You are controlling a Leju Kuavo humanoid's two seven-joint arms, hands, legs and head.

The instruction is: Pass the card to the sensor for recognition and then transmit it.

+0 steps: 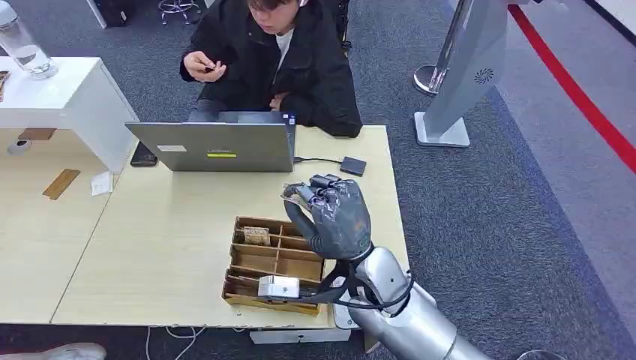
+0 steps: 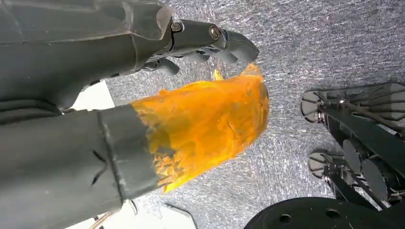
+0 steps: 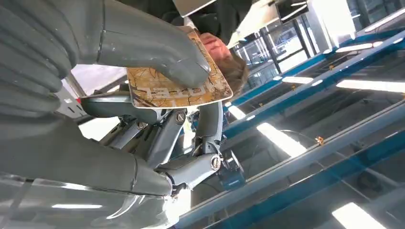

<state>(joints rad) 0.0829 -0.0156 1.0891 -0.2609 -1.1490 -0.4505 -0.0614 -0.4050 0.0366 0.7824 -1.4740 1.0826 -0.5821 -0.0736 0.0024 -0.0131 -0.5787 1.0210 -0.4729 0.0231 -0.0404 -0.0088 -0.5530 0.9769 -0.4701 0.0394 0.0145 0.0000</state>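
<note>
While raised above the table, right hand fingers pinching card, left hand uncertain.

Right arm comes up from the lower right, silver forearm angled toward the table, wrist raised. Right hand is lifted with its back to the head camera, fingers curled. Thumb presses the card against the fingers (pinch grip). Left hand hangs low over carpet, thumb tip orange-wrapped, holding nothing.
</note>
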